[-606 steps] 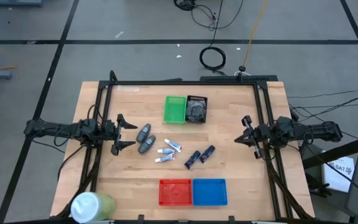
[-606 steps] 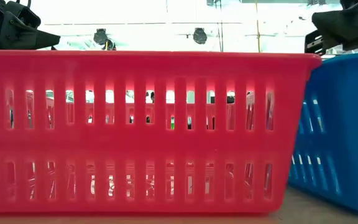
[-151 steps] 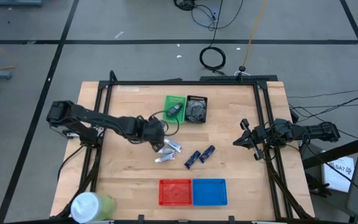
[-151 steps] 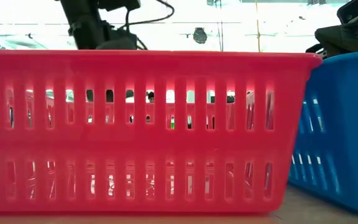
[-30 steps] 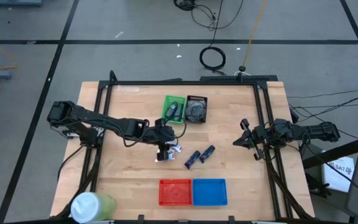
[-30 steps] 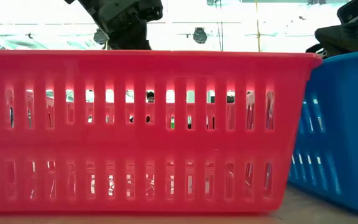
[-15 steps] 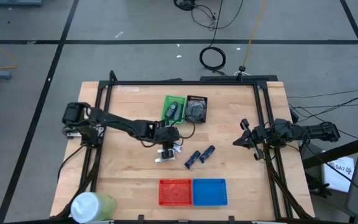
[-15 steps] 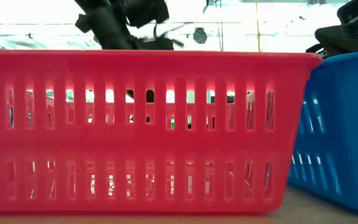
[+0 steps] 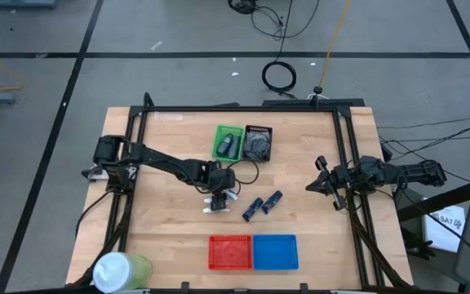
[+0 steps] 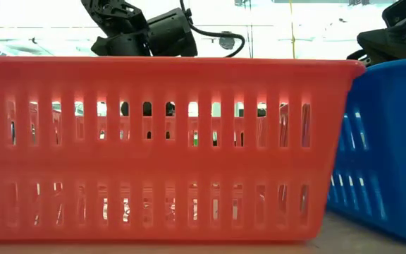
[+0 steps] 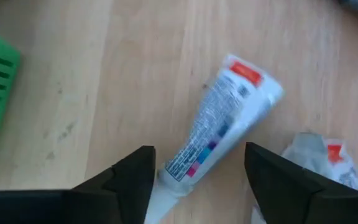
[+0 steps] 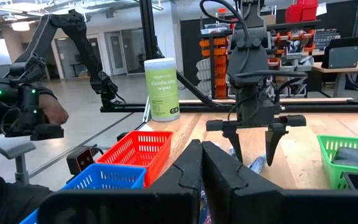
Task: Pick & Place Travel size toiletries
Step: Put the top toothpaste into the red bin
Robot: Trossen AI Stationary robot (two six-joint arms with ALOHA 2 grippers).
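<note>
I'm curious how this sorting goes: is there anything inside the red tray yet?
No. Seen from above, the red tray shows only its bare bottom, with no toiletries in it.

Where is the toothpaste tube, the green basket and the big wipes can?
toothpaste tube (image 11: 219, 127), left wrist view, middle of its printed body
green basket (image 9: 219, 135), high view, its left rim
wipes can (image 12: 162, 87), right wrist view, its label
</note>
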